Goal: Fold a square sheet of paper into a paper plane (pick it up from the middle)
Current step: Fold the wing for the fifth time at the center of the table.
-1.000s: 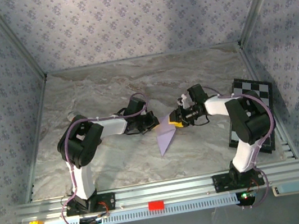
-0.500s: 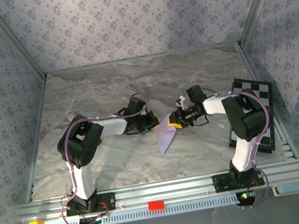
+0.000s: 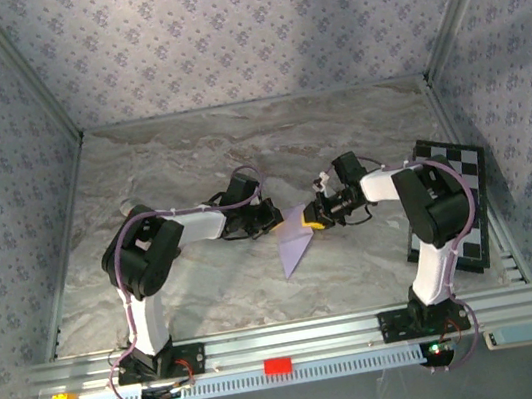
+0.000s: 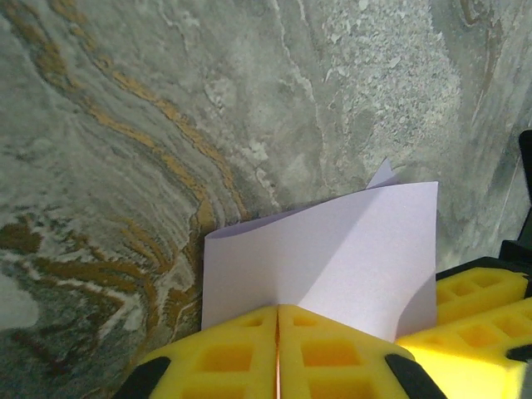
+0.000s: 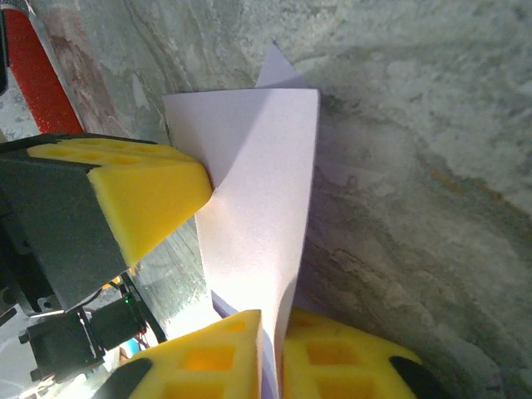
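Risk of a tear or skewed crease in the paper plane (image 3: 295, 243). Likely cause: uneven pull from two clamps set so close together on thin paper. Risk also of slip from the pads. Left hand (image 4: 278, 314) closed tight on the raised upper flap. Right hand (image 5: 273, 322) closed likewise on the same flap, just beside. Pointed end trailing down to the desk (image 3: 189, 161), toward the near edge, midway between the arms.

The folded sheet of paper (image 3: 295, 243) is pale lilac. The tabletop (image 3: 237, 143) is grey marble with ochre veins. At right, the checkered board (image 3: 456, 169) is black and white. The wallpaper (image 3: 239, 32) is bluish and floral. The left tool (image 4: 278, 341) and right tool (image 5: 270, 349) are yellow.
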Controlling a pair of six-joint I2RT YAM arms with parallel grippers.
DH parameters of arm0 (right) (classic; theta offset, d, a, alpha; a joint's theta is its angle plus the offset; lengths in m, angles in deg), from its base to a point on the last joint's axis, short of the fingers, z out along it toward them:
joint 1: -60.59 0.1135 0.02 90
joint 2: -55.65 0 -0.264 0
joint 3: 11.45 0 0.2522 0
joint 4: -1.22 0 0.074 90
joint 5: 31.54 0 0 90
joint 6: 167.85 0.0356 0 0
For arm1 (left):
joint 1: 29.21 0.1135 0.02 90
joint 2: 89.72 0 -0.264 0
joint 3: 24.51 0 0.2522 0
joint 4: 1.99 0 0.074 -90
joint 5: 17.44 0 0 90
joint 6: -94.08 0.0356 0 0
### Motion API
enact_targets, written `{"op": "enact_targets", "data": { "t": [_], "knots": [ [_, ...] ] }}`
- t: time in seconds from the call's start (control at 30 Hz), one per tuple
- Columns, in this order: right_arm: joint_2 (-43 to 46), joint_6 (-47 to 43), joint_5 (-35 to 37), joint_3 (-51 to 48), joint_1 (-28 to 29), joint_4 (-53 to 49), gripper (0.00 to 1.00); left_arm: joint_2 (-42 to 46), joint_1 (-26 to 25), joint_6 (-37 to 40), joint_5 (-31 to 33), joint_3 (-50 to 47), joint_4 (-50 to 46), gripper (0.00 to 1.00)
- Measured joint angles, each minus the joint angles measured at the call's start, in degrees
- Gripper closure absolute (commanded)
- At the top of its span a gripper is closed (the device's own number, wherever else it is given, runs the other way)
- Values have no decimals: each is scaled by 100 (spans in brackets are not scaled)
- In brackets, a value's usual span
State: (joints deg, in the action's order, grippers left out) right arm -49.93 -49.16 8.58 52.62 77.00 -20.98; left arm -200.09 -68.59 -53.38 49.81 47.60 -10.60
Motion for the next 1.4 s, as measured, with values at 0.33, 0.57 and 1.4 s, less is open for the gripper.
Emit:
{"op": "enact_targets", "data": {
  "t": [0.33, 0.57, 1.4],
  "knots": [
    [70, 612, -7, -162, -20, 404, 99, 638, 4, 188, 273, -61, -503, 57],
    [625, 2103, 455, -800, 50, 1231, 100, 1976, -302, 584, 1156, -468, -986, 58],
    [940, 3480, 1132, -964, 442, 1725, 100, 723, -2717, 2304, 4520, 686, -2955, 57]
  ]
}}
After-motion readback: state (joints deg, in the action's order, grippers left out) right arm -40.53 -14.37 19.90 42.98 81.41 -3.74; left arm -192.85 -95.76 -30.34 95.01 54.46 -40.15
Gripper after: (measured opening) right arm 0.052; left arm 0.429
